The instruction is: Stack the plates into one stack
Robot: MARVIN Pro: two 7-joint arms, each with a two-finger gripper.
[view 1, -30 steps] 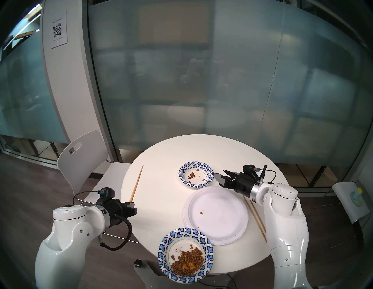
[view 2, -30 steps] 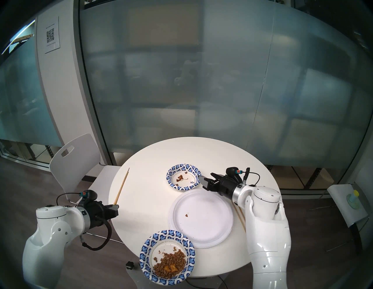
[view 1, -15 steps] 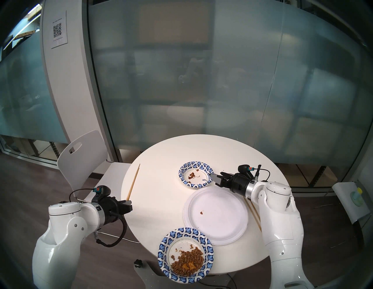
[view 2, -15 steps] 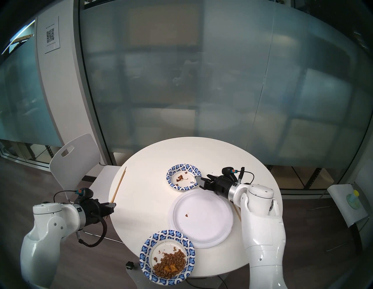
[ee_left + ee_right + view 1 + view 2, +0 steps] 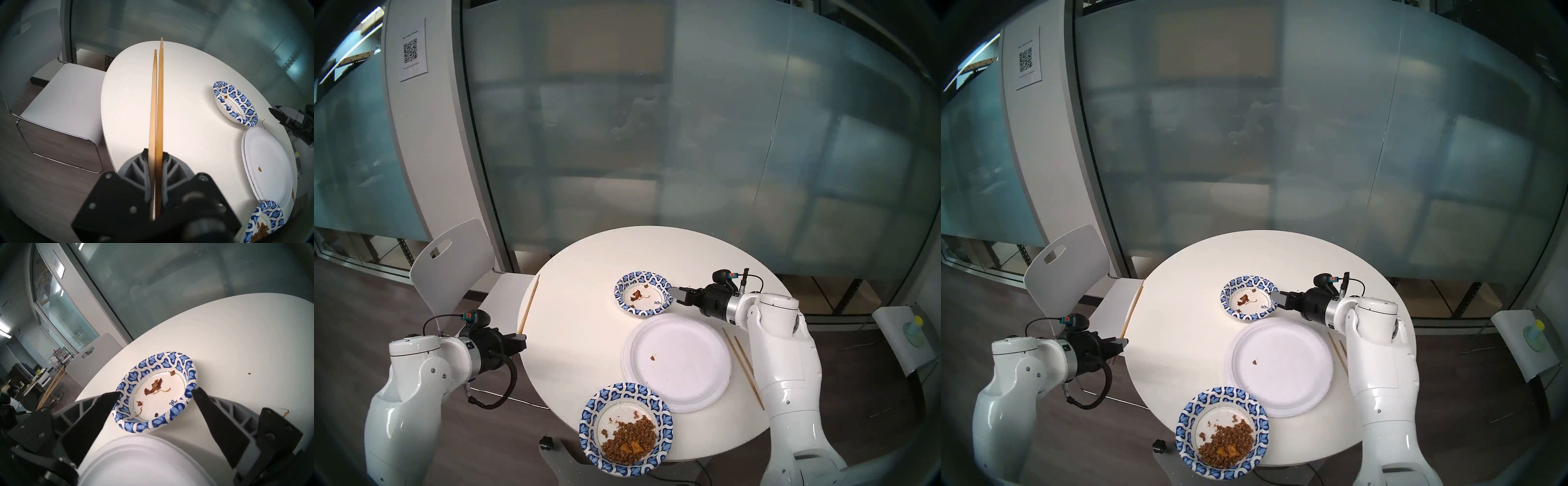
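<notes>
2 big plain white plates (image 5: pixel 677 359) nested, flat on bench, right of centre; top one w/ a single brown crumb, lower one's rim peeking out at left and near edge. Small blue-patterned dish (image 5: pixel 643 293) just beyond them, upright, near touching white rim; a few brown scraps inside. 2nd blue-patterned dish (image 5: pixel 625 428) at near bench edge, partly overhanging, just left of white pair's near rim; holds heap of brown crumbly food w/ orange bits. Neither small dish stacked yet.
</notes>
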